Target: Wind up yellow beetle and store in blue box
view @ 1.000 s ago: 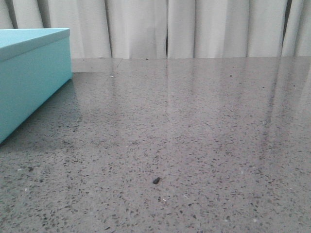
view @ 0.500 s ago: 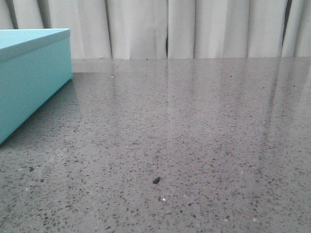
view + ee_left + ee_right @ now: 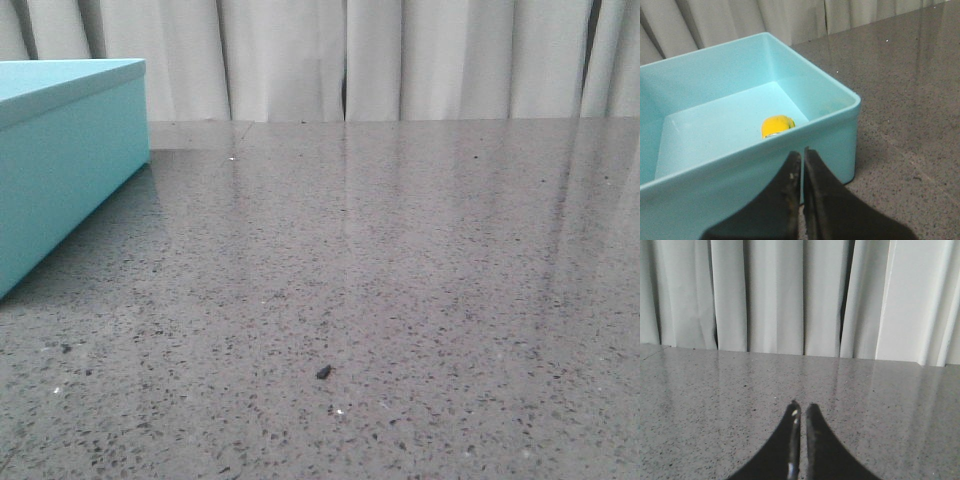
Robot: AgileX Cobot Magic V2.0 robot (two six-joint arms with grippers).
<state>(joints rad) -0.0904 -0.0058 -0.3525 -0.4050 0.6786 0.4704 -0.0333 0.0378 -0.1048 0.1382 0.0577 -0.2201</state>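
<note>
Surface: I see a grey speckled table (image 3: 400, 260), pale curtains (image 3: 790, 295) behind.
Beetle: the yellow beetle (image 3: 776, 125), glossy, sits inside the open blue box (image 3: 840, 130).
Claws: left gripper (image 3: 803, 156) and right gripper (image 3: 801, 410) both clenched, empty.

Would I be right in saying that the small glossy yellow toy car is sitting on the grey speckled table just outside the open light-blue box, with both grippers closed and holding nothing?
Not quite. The left wrist view shows the small glossy yellow toy car lying inside the open light-blue box, on its floor, not on the grey speckled table. The rest holds: the left gripper and right gripper are closed and empty.
</note>
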